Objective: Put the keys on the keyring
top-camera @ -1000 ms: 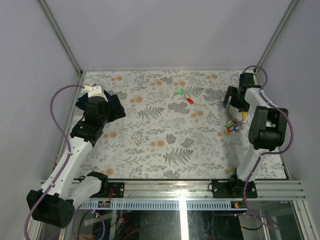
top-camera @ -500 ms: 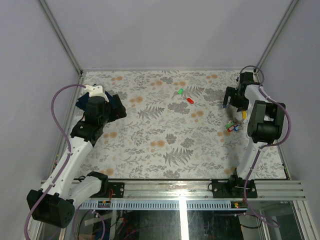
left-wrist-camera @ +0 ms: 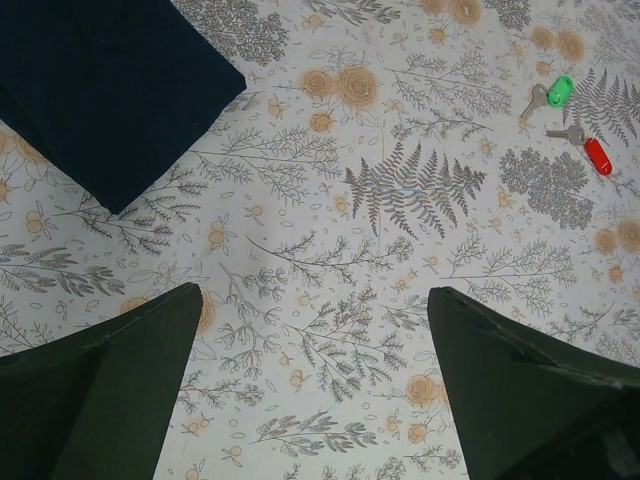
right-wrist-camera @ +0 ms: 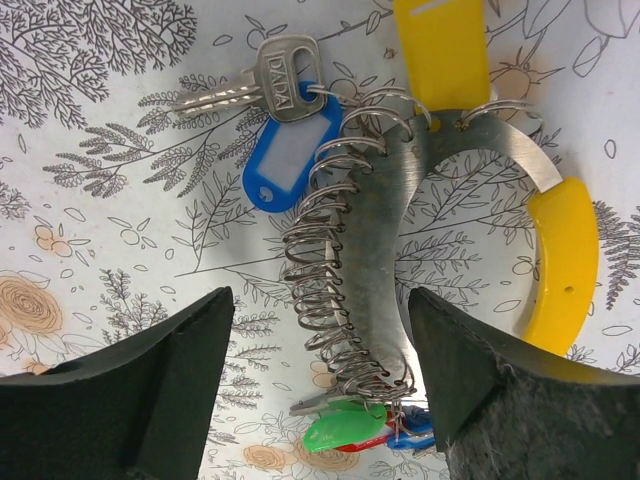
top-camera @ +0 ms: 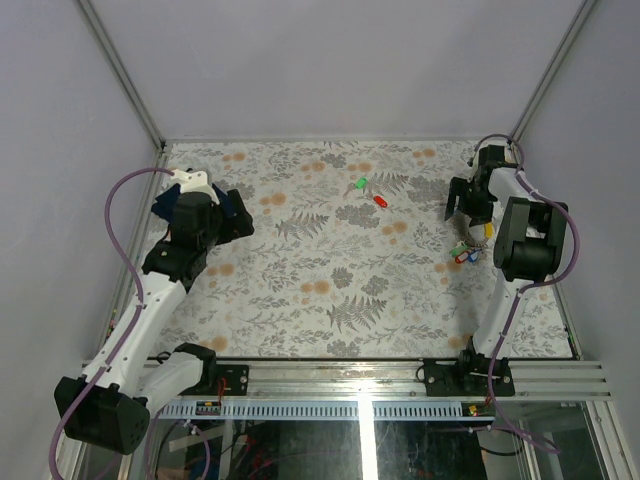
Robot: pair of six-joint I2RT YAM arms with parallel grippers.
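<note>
Both pairs of jaws stand apart; the keyring (right-wrist-camera: 372,270) lies between the right jaws.

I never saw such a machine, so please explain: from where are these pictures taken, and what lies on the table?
These are two robot arms bolted at the near edge of a table. One picture looks down from above; the other two come from a camera on each wrist. The left gripper is open over the flowered table, near a dark blue cloth, a green-tagged key and a red-tagged key. The right gripper is open above the keyring, a curved metal strip carrying many small rings, beside a blue-tagged key. Nothing is held.
</note>
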